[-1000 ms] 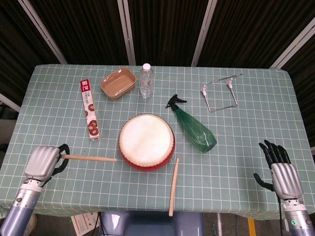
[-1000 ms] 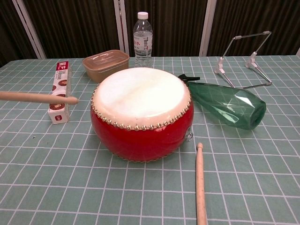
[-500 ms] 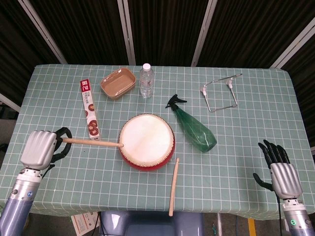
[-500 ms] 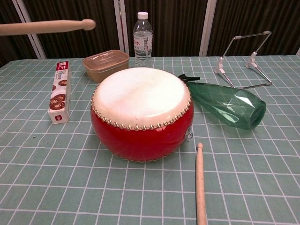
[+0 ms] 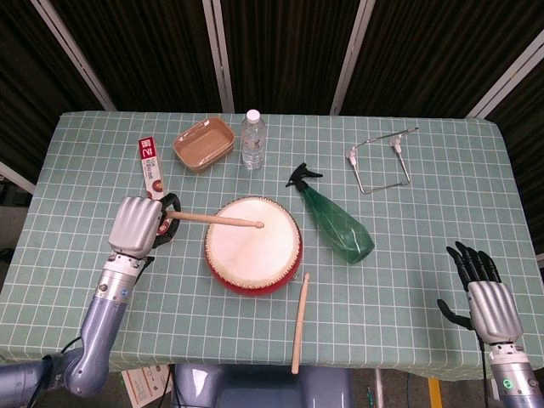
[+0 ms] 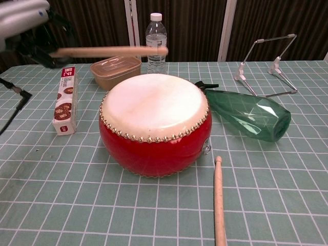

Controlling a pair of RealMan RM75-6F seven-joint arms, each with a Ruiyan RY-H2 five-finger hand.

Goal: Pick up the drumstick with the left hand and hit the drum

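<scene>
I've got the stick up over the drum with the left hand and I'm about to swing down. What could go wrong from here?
1. The left hand holds the drumstick at its very end, so a hard strike may twist it loose.
2. The tip hangs above the drum skin's upper part; a short swing could catch the studded rim instead.
3. The snack box lies right beside the left hand and might get knocked on the downswing.

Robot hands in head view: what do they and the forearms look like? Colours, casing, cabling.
Both match: left robot hand and right robot hand have a ribbed silver-grey back shell over black fingers. Forearms are glossy blue-grey cylinders with a pale silver wrist segment. The right forearm carries a small green dot. In the chest view a thin black cable hangs below the left one.
</scene>
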